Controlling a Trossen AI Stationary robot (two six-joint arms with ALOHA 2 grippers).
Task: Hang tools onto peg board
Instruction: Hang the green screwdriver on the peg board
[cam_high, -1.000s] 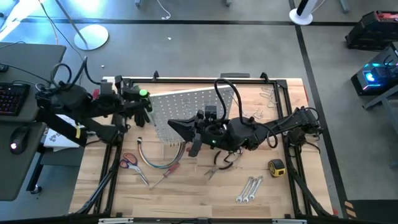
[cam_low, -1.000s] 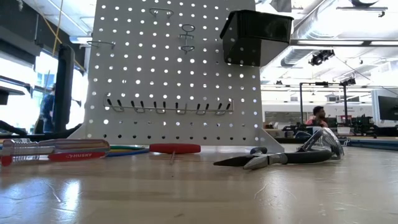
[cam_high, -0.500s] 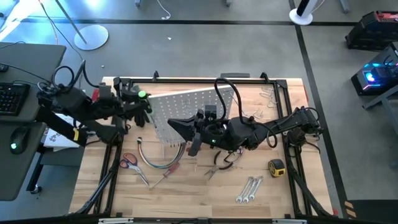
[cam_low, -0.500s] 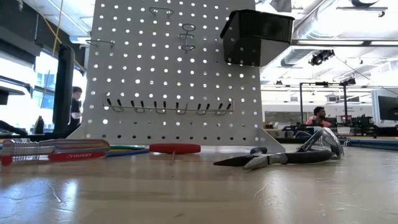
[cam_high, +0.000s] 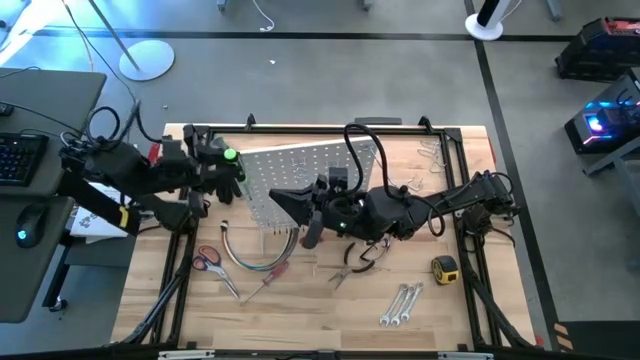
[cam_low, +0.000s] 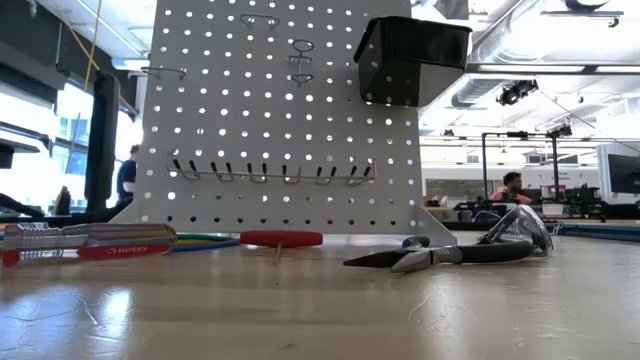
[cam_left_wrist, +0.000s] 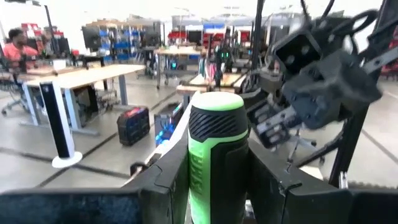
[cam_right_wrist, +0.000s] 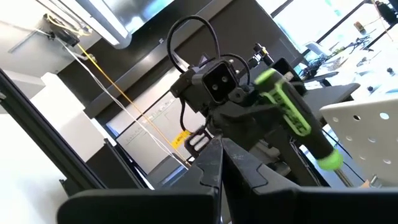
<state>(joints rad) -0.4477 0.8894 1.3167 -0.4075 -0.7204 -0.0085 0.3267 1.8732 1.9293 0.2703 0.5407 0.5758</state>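
The white peg board (cam_high: 310, 180) stands upright at the middle of the table, with a black bin (cam_low: 410, 60) and a row of hooks (cam_low: 270, 172) on it. My left gripper (cam_high: 225, 165) is raised at the board's left end, shut on a green-and-black screwdriver handle (cam_left_wrist: 217, 155). My right gripper (cam_high: 280, 202) hangs shut and empty in the air by the board's near left part, pointing at the left gripper. Scissors (cam_high: 208, 260), a red-handled screwdriver (cam_low: 280, 238), pliers (cam_low: 450, 252), wrenches (cam_high: 400, 305), a yellow tape measure (cam_high: 444, 267) and clamps (cam_high: 430, 155) lie on the table. My left gripper pinches the middle of the screwdriver's handle (cam_left_wrist: 214, 180) between its two fingers, which come level from the table's left and lie across the handle. The green butt end (cam_left_wrist: 217, 102) sticks out past the fingers. The tool is lifted clear of the table, and its shaft shows below the handle.
A curved bundle of coloured cables (cam_high: 250, 262) lies near the scissors. A black metal frame (cam_high: 180, 250) runs along the table's sides. A keyboard and mouse sit on a desk (cam_high: 25, 160) to the left. People (cam_low: 512, 185) show in the room behind.
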